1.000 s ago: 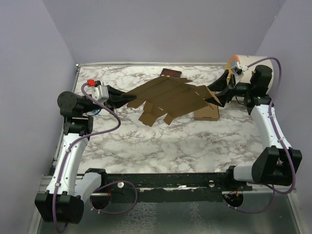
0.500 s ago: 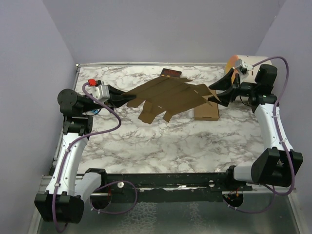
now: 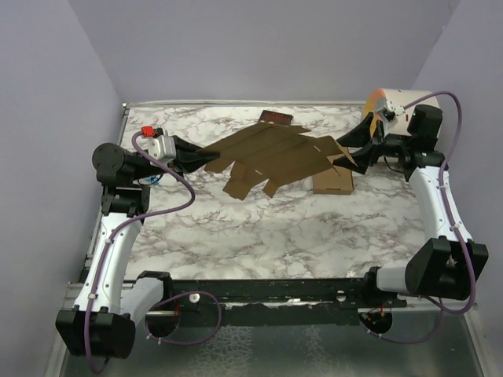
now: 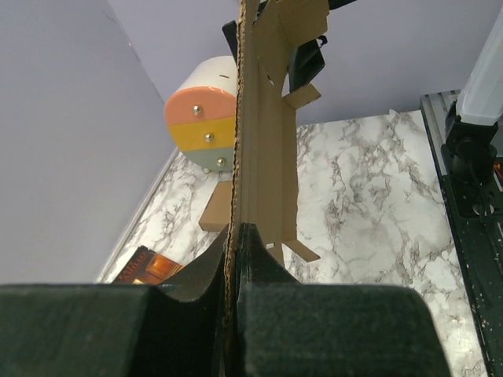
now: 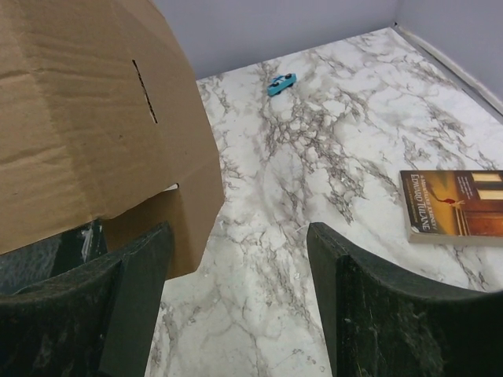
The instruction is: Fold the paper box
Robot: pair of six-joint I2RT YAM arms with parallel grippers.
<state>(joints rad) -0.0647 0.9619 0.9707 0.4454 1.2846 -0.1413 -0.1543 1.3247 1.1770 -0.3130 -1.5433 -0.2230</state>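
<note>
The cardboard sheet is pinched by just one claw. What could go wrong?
1. Only the left gripper pinches the paper box, at one edge, so it could sag or slip out.
2. The right gripper is open beside the far edge; closing badly might crease a flap.
3. A brown carton lies below; hanging flaps could snag it.
</note>
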